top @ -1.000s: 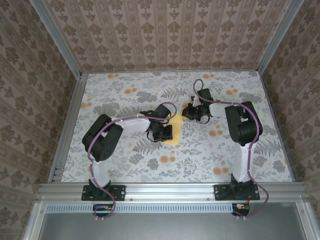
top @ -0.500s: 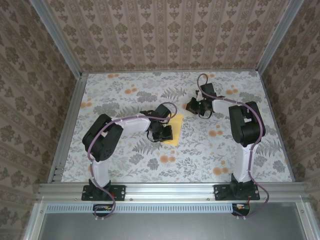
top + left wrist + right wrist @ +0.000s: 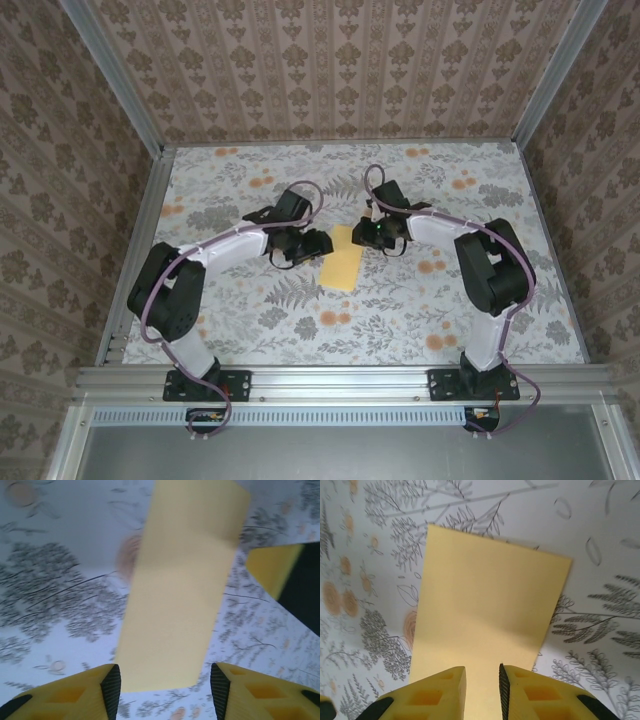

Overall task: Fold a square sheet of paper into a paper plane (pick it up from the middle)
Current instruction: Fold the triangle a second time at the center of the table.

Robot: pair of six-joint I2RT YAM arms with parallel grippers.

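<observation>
1. The square sheet of paper (image 3: 341,260), creased down to a narrow yellow rectangle, lies flat on the floral table (image 3: 250,320), about mid-table and between your two hands.
2. Its long axis runs from the near side toward the far side, leaning slightly. I judge this to be the line your next grasp has to respect.
3. Your left hand (image 3: 312,243) sits just beside the sheet's left long edge, toward the far half. Its fingers stand well apart and hold nothing. From its wrist camera, one edge of the sheet falls between the fingertips (image 3: 112,690) and the rest stretches away ahead.
4. Your right hand (image 3: 366,236) is at the sheet's far right corner, jaws parted only narrowly and gripping nothing. From its wrist camera the fingers hang over the paper, which shows through the slit and runs on to its opposite edge.
5. The right hand looks nearer, being over paper while the left is at the edge. The left is clear of the sheet; you cannot tell whether the right hand touches it.
6. Both hands sit toward the far end, so the sheet's middle lies nearward of them. To take it from the middle, you would likely bring a hand toward you along the long axis first.
7. No point or wings show yet, so the folding looks early.
</observation>
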